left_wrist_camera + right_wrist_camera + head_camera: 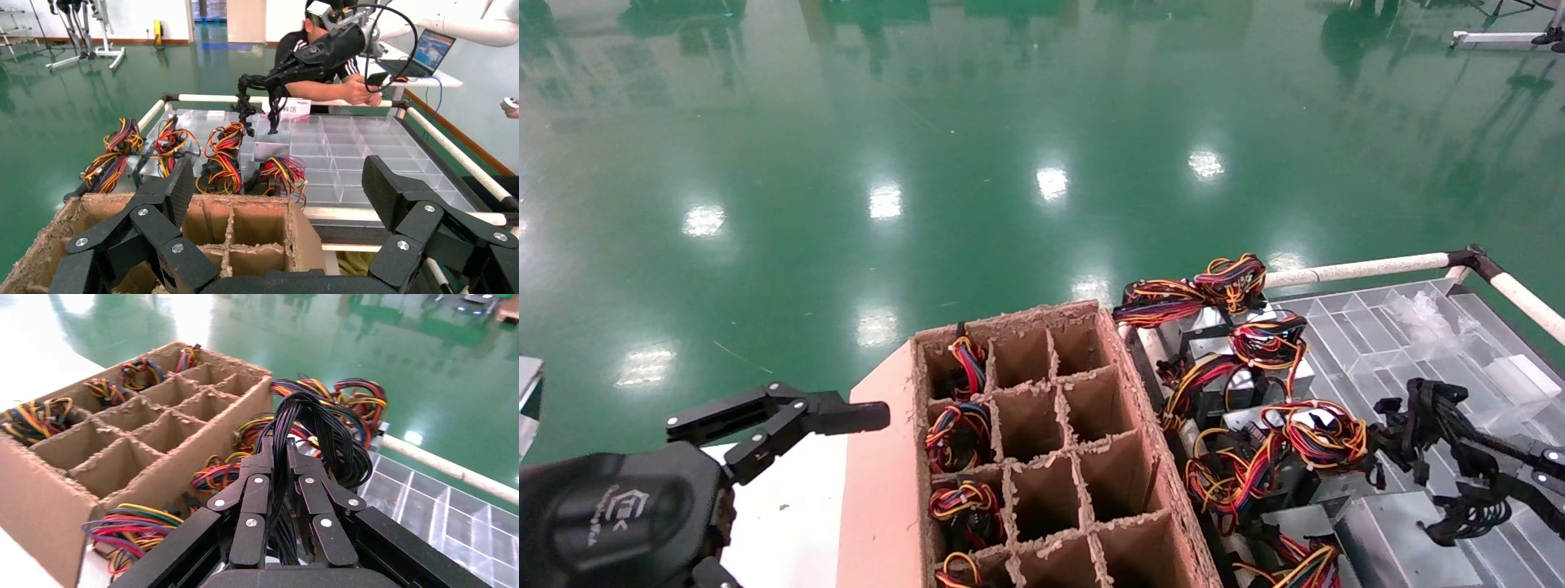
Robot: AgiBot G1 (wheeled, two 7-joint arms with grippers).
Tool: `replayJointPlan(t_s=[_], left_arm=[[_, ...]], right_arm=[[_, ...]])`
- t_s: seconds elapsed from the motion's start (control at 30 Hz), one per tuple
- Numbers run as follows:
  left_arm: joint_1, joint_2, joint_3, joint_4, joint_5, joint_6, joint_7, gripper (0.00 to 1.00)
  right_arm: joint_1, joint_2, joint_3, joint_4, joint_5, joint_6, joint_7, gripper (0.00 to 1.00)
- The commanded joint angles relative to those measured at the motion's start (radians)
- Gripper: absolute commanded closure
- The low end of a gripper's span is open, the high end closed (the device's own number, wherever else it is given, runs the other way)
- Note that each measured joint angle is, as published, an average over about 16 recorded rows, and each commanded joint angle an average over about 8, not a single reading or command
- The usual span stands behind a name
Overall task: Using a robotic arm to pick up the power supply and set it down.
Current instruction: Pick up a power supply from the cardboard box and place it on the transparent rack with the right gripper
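The right black two-finger claw gripper point(280, 454) is closing its fingers nearly together on a thick bundle of all-black cables point(318, 432), pinching the strands between the pads. In the left wrist view, a plain silver-grey metal box, the power supply point(272, 147), is hanging just beneath that bundle, sitting at or barely above the clear plastic divider tray point(343, 153); whether it is touching the tray cannot be told. In the head view the box itself is hard to pick out, but the black bundle is hanging over the tray beside a row of grey boxes with red, yellow and orange wires point(1254, 392).

The box is likely rigid and fairly heavy, while the cables are soft and springy, so a load held by its cables alone is apt to swing and may slip. A hold on the box's flat sides would probably be steadier.

The left black claw gripper point(278, 208) is hovering wide open and empty to the left of the brown cardboard crate with cell dividers point(1042, 425), well apart from the work.
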Motion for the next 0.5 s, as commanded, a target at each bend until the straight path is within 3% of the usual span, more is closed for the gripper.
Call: replayJointPlan(t_s=[0.03, 0.5], left_arm=[[0.0, 0.0, 0.0, 0.0, 0.0, 0.0, 0.0, 0.0], [0.0, 0.0, 0.0, 0.0, 0.0, 0.0, 0.0, 0.0]], right_arm=[[0.004, -0.009, -0.005, -0.004, -0.002, 0.007, -0.003, 1.0], [0.022, 0.029, 0.011, -0.128, -0.014, -0.006, -0.069, 1.0]])
